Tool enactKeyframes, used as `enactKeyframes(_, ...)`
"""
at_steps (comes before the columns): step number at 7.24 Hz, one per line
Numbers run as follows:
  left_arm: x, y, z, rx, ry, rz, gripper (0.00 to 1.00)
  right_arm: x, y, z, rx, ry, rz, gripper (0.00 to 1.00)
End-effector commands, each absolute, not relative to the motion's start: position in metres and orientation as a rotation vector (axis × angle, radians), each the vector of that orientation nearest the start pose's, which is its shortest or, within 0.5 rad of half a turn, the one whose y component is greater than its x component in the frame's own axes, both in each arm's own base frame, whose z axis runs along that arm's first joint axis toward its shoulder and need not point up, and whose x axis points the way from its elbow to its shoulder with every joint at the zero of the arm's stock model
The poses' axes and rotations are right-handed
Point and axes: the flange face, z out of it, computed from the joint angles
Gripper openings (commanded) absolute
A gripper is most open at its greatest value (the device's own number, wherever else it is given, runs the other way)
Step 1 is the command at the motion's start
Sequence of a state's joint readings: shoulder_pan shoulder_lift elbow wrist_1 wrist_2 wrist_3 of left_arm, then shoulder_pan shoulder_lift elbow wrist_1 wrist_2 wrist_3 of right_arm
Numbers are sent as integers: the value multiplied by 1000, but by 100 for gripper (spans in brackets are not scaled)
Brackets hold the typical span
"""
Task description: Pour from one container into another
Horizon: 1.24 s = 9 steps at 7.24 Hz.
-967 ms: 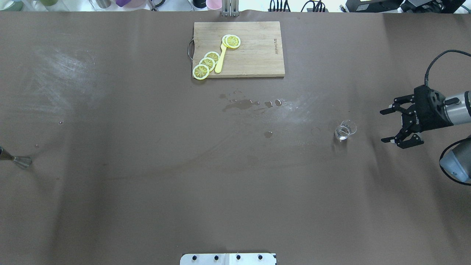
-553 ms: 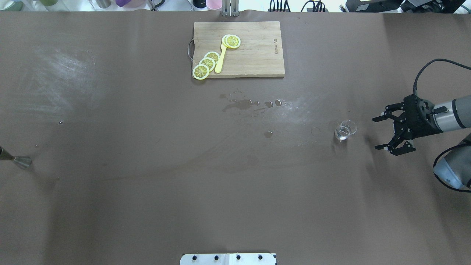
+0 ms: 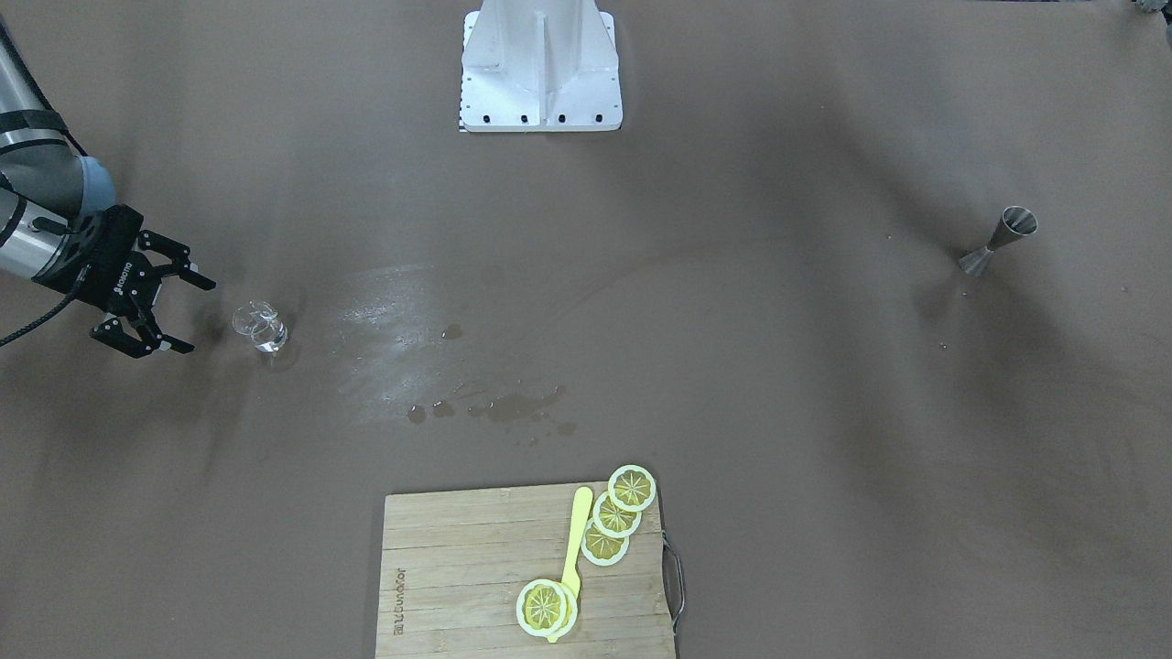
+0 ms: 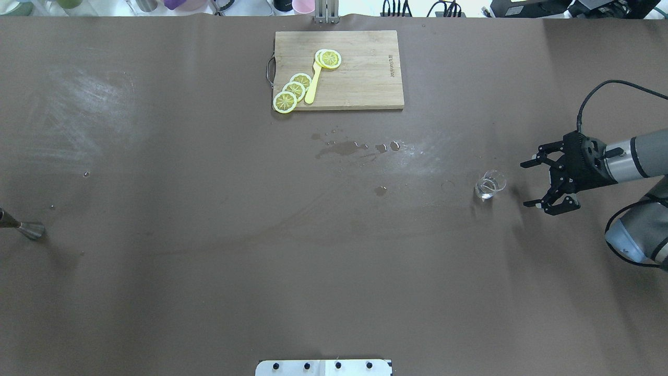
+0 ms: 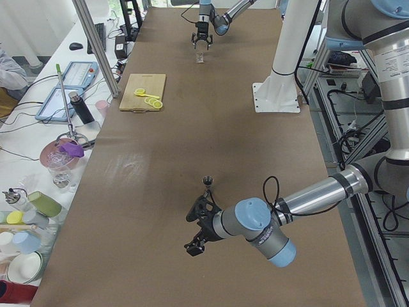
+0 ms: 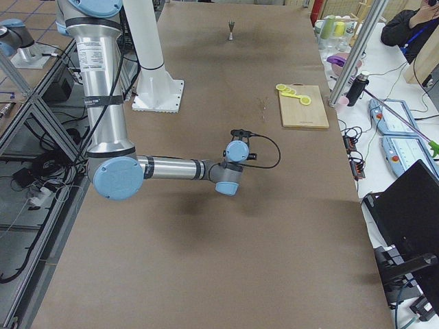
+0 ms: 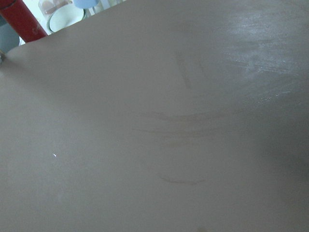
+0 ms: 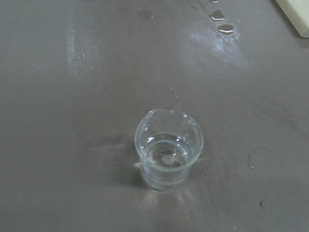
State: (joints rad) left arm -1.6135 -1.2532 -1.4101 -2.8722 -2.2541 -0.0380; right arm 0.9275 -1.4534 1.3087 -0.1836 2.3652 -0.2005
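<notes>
A small clear glass beaker [image 4: 489,184] with a little clear liquid stands upright on the brown table's right side; it also shows as the beaker [image 3: 259,327] and close up as the beaker [image 8: 169,151]. My right gripper [image 4: 527,184] is open, level with the beaker, a short gap to its right and not touching it. A steel jigger [image 4: 28,228] stands at the table's far left edge. My left gripper [image 5: 195,231] shows only in the exterior left view, a little short of the jigger [image 5: 207,181]; it is open.
A wooden cutting board [image 4: 360,78] with lemon slices [image 4: 292,91] and a yellow utensil lies at the back centre. Small puddles [image 4: 344,148] dot the table between board and beaker. The robot's white base [image 3: 540,64] sits at the near edge.
My right gripper has moved left toward the beaker, still open. The beaker and the jigger have not moved.
</notes>
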Motion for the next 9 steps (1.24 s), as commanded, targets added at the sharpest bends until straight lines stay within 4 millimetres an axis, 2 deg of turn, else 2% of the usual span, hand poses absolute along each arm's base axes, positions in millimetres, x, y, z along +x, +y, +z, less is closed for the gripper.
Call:
enactKeyframes(1,-90,-347,713,931,557,223,98,-283,-486,559,1071,-985,-1185,99)
enactKeyframes(2,-92,-368,696,992,541,235,98,-285,-485,558,1072,-987,-1188,99)
enactKeyframes(3,-92,-380,686,1022,538,247,98,-288,-485,556,1070,-995,-1191,99)
enactKeyframes(4,-95,-384,683,1036,505,232,98,-292,-483,555,1068,-1003,-1199,99)
enactKeyframes(6,-91,-409,661,1082,512,261,98,-305,-481,547,1073,-1019,-1217,99)
enactKeyframes(7,-90,-415,659,1075,512,262,98,-309,-480,545,1074,-1024,-1224,99)
enactKeyframes(8,-80,-417,664,1036,526,284,98,-311,-481,542,1078,-1026,-1227,99)
enactKeyframes(9,-81,-413,664,1044,526,287,98,-314,-480,543,1077,-1026,-1229,99)
